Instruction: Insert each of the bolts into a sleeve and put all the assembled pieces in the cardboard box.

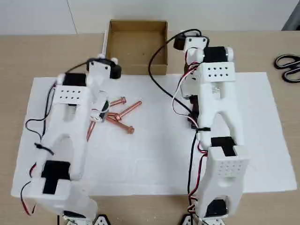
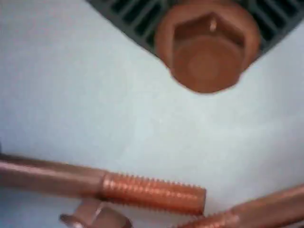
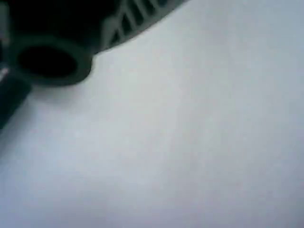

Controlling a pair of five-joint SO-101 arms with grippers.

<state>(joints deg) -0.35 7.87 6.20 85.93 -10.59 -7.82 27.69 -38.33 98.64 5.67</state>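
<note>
Two arms stand on the near side of the cardboard box, on a white paper sheet that reaches up to the box's front wall. The left gripper sits in front of the box's left half, down among the loose bolts. They overlap and the arm covers some, so no sure count. It looks clamped on the end-on bolt. In the left wrist view its hex head faces the camera between two ribbed jaws, one showing on each side. The right gripper is in front of the box's right corner, mostly hidden under its own arm. Can't tell if it's open or closed. A dark sleeve shows blurred beside its ribbed jaw in the right wrist view, whether held or lying, can't tell. Scissors lie well right of the box, cut off by the edge.
</note>
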